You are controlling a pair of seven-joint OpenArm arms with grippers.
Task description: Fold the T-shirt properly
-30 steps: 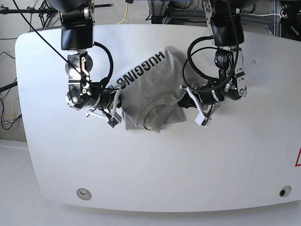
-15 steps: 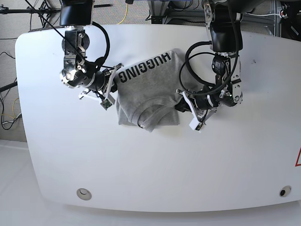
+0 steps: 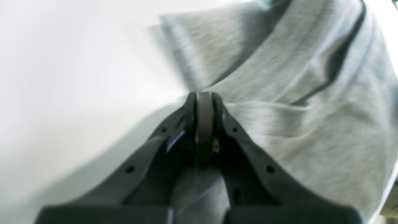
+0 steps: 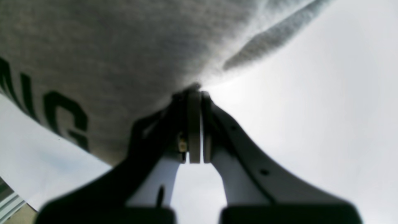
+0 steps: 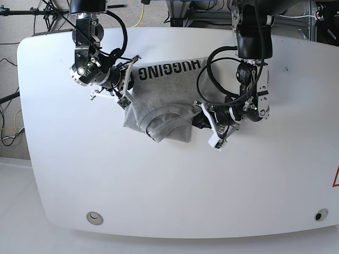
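The grey T-shirt lies partly folded mid-table, its black lettering along the far edge and the ribbed collar toward the front. On the left of the base view, my right gripper is shut on the shirt's left edge; its wrist view shows the tips pinched at the hem of the T-shirt beside the lettering. At the shirt's front right corner my left gripper is shut, its tips pinching a fold of the T-shirt.
The white table spreads wide in front of the shirt, with a round hole at front left and another hole at front right. A red marking sits at the right edge. Black cables loop off both arms.
My right gripper has moved toward the far side and my left gripper a little to the left, dragging the shirt with them. The lettered edge now runs nearly straight along the far side.
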